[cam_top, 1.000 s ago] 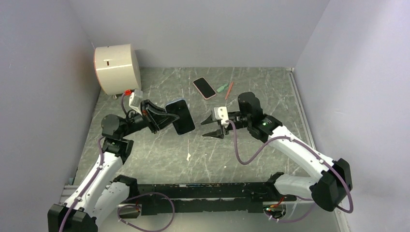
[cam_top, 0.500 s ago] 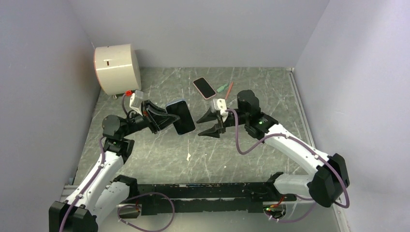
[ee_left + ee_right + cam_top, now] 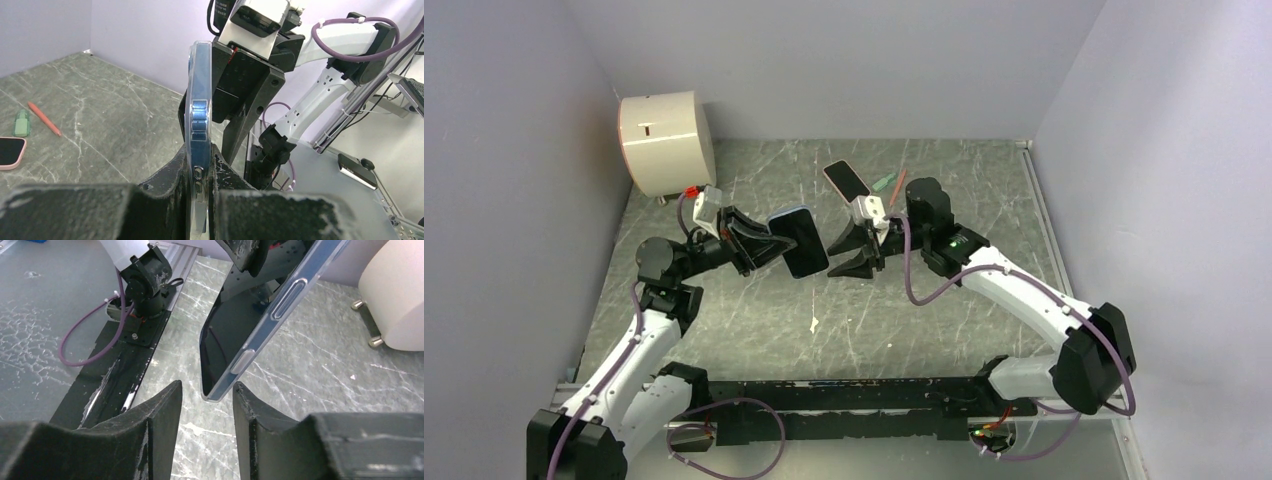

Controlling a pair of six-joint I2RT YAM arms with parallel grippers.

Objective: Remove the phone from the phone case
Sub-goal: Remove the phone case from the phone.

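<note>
Closing in from the right, the right fingers [image 3: 849, 240] have swung up and leftward since the earlier frames and now sit just beside the free side of the phone, while the left arm has barely shifted.

Below everything lies the grey marbled desk [image 3: 754, 310], with a large white cylindrical drum [image 3: 664, 130] at its far left corner.

Lifted clear of the desk between the two arms is the dark-screened phone in its clear plastic case [image 3: 799, 240]. The left fingers [image 3: 170, 175] are clamped tight at the middle of one long side of it, one on each flat face. The right wrist view shows the right fingers [image 3: 150, 425] standing apart, with the phone's lower corner [image 3: 215, 392] in the gap between them. Whether either one touches it yet I cannot tell.

A second phone in a pink case [image 3: 846, 180] lies flat at the far side, well apart from the work. A small green marker [image 3: 884, 183] and a thin red pen [image 3: 898, 182] lie just beside it.

As for handling, the phone itself looks rigid and moderately heavy, with a glass face that would not take a drop onto this hard desk kindly. The clear case looks glossy and probably slick, stiff along its back but likely to flex at the lip. A corner seems the best place to take hold, since the rim there should peel back most easily. Pinching across both flat faces would only press case and phone together.
</note>
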